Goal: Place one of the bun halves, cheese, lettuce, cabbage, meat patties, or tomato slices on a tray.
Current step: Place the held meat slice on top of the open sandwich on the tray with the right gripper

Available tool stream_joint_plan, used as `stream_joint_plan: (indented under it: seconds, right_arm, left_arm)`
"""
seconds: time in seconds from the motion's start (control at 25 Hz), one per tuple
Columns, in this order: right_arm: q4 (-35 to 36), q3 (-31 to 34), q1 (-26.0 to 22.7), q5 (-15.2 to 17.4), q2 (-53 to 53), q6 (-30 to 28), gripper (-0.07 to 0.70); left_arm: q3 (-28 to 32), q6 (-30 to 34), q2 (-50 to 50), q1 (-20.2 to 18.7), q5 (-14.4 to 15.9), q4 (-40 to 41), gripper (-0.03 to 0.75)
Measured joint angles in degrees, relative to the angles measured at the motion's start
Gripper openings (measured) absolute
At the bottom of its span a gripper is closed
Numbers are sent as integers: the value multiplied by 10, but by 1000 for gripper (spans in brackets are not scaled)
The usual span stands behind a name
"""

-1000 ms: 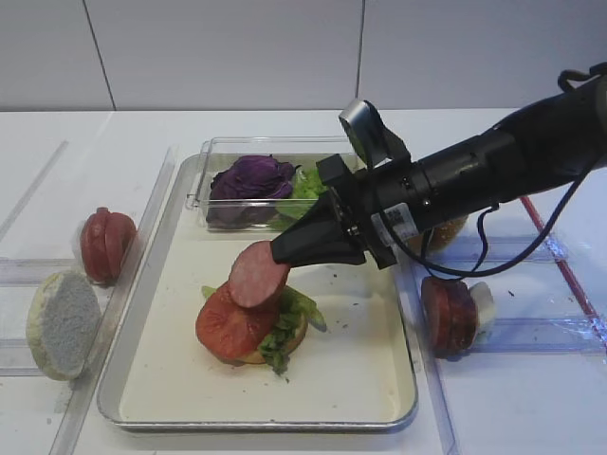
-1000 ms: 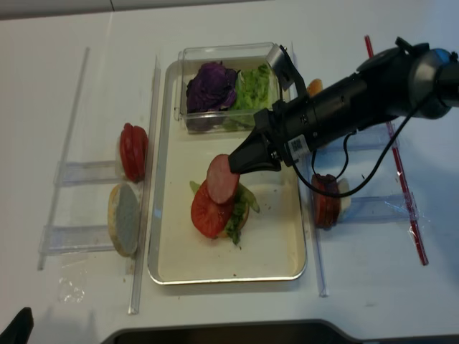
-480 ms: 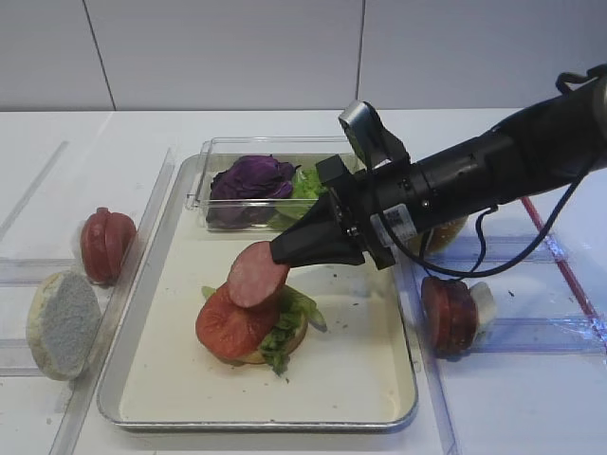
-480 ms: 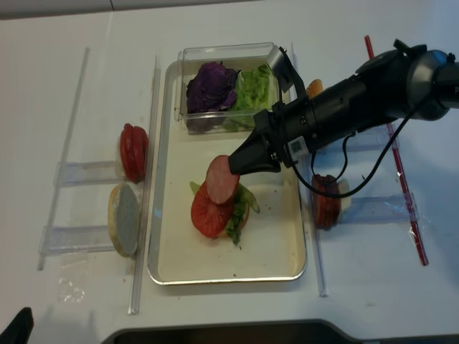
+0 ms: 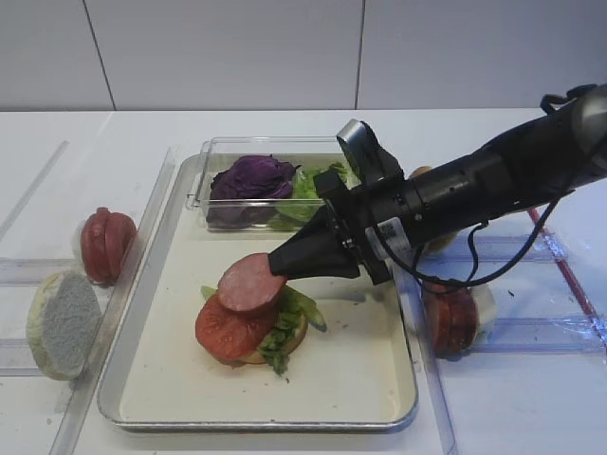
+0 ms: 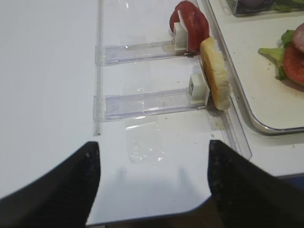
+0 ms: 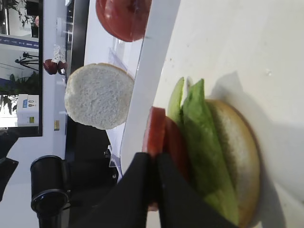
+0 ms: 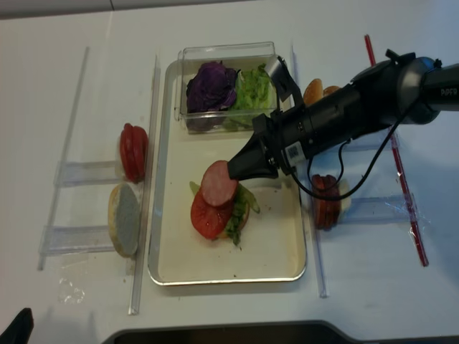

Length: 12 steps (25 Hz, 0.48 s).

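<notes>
On the metal tray (image 5: 379, 379) stands a stack: a bun half (image 7: 235, 156) at the bottom, lettuce (image 7: 199, 142) on it, then a tomato slice (image 5: 223, 332). My right gripper (image 5: 275, 268) reaches in from the right, shut on the edge of a meat patty (image 5: 248, 284). The patty lies nearly flat against the top of the tomato slice (image 8: 206, 215). In the wrist view the black fingers (image 7: 137, 190) pinch the patty (image 7: 153, 130) beside the tomato. My left gripper (image 6: 152, 185) hangs open and empty over bare table, left of the tray.
A clear box at the tray's back holds purple cabbage (image 5: 251, 178) and lettuce (image 5: 313, 182). Clear racks left of the tray carry a bun half (image 5: 62, 322) and tomato slices (image 5: 104, 245). A right-hand rack holds meat patties (image 5: 450, 318), and another bun (image 8: 315, 91) sits behind the arm.
The right gripper has come down and slightly left, tipping the meat patty from tilted above the stack to almost flat on the tomato slice. The left gripper has not moved.
</notes>
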Motion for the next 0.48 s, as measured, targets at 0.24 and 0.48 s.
stream_joint_plan:
  seconds: [0.24, 0.48]
  right_arm:
    - [-6, 0, 0, 4, 4, 19, 81]
    - [-26, -1, 1, 13, 4, 38, 81]
  left_arm:
    - [0, 0, 0, 0, 0, 0, 480]
    - [0, 0, 0, 0, 0, 0, 480]
